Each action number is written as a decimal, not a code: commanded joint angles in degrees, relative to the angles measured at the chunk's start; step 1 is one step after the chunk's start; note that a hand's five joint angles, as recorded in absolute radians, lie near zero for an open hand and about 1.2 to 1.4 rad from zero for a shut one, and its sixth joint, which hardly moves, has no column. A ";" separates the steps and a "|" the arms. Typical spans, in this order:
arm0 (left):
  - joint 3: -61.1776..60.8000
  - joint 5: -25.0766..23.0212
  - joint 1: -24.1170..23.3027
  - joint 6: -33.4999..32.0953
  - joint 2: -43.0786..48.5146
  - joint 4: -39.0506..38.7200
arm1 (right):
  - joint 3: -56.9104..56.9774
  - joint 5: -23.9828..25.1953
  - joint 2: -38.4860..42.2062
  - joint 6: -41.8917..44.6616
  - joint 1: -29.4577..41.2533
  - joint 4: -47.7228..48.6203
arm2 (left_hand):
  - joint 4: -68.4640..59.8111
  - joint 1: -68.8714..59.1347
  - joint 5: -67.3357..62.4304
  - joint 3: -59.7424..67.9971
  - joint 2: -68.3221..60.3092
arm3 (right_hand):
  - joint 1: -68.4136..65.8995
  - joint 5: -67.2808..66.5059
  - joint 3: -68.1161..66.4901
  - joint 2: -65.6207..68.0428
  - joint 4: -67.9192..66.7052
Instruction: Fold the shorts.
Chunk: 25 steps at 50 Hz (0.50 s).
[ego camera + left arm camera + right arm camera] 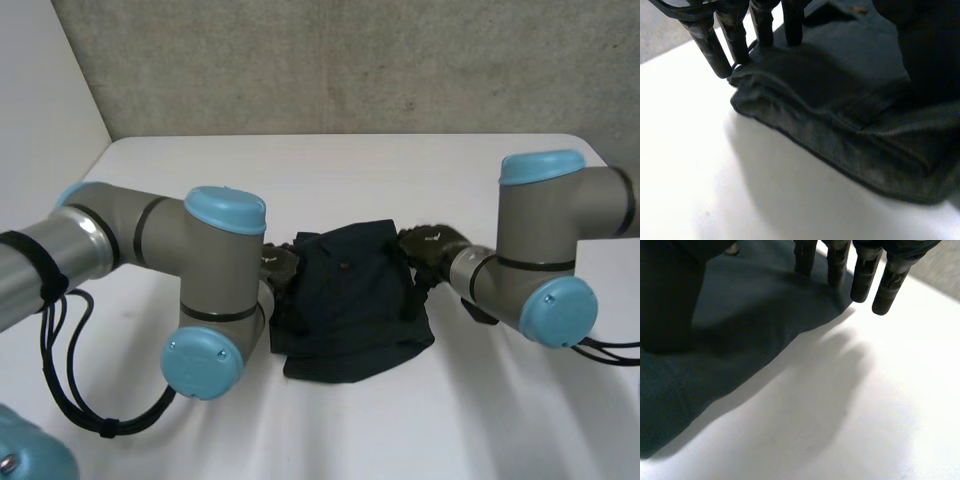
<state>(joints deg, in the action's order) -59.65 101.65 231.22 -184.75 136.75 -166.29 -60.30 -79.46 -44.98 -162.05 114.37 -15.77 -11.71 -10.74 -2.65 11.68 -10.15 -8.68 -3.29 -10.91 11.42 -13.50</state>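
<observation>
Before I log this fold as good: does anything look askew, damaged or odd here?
Nothing is damaged. The folded shorts lie somewhat uneven: their layers are stepped at the edge by the left hand, and the near edge slants in the head view.

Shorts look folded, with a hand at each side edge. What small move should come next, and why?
Probably lift both hands straight up. The shorts lie in a compact layered bundle. Straight fingers of the left hand rest on one side edge, those of the right hand on the opposite edge. Neither seems to grip cloth, and sliding away could disturb the fold.
</observation>
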 commanded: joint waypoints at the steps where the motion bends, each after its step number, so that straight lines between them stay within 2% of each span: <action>1: -1.70 -1.45 0.37 0.10 -10.61 0.00 | -3.94 -0.08 -11.69 -1.86 -0.56 5.75 | 1.71 0.74 2.65 -1.68 0.15 | -1.32 3.29 0.91 -1.42 3.50; 6: -2.75 -1.80 3.53 0.36 -20.98 0.09 | -6.05 -2.97 -20.13 -7.21 -1.17 9.97 | 1.71 0.74 2.65 -1.68 0.15 | -1.32 3.29 0.91 -1.42 3.50; 12: -3.63 -3.47 11.87 0.36 -33.20 3.24 | -6.67 -10.88 -28.84 -11.09 -3.19 9.63 | 1.49 0.52 2.43 -1.46 -0.06 | -1.32 3.29 0.91 -1.42 3.50; 19: -3.72 -9.44 16.54 0.97 -36.99 9.57 | -6.93 -12.56 -31.75 -10.83 -3.46 5.93 | 1.71 0.74 2.65 -1.68 0.15 | -1.32 3.29 0.91 -1.42 3.50; 25: -3.81 -9.71 16.72 2.29 -37.61 10.28 | -7.63 -12.47 -31.84 -10.65 -3.46 5.75 | 1.71 0.74 2.65 -1.68 0.15 | -1.32 3.29 0.91 -1.42 3.50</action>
<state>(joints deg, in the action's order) -63.35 92.80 247.75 -183.69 99.18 -157.13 -67.39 -92.29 -77.14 -173.14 110.87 -9.34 -11.71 -10.74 -2.65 11.67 -10.14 -8.68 -3.15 -10.91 11.42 -13.50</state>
